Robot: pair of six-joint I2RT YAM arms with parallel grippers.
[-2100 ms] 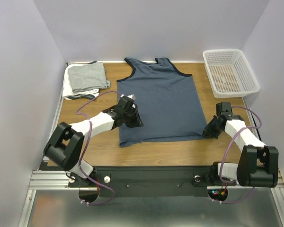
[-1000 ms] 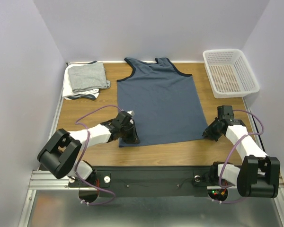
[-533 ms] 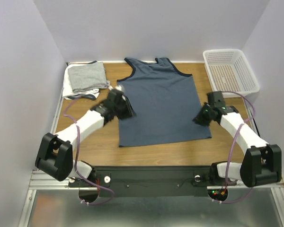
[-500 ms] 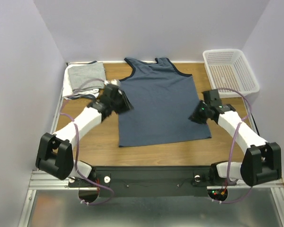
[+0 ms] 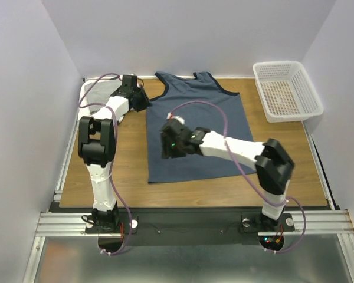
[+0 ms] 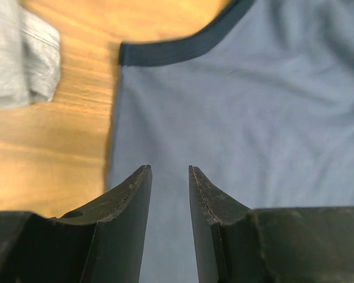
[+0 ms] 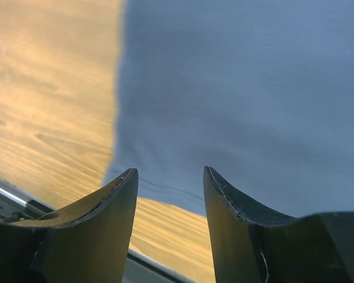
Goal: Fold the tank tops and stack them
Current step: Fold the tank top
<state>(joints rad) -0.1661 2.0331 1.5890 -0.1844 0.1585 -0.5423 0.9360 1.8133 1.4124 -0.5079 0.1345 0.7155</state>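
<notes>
My left gripper (image 6: 168, 172) hangs with its jaws slightly parted and nothing between them. It is just above the slate-blue tank top (image 5: 206, 112), below the navy armhole trim that runs across the top of my left wrist view. My right gripper (image 7: 170, 172) is also unclenched and empty. It is over the same shirt near its side edge, with bare table (image 5: 130, 171) filling the left of that frame.

From overhead, the shirt lies spread flat in the middle of the picture. The folded grey tops (image 6: 17, 65) are at upper left and a white basket (image 5: 286, 63) at upper right.

I judge that both grippers are lining up on the shirt's left edge for a lengthwise fold. My right arm lies across the cloth, so if it drops it could drag and wrinkle the shirt. If either gripper pinches only one layer, or the two close unevenly, the fold would come out skewed. My left arm is close to the grey stack and could nudge it.
</notes>
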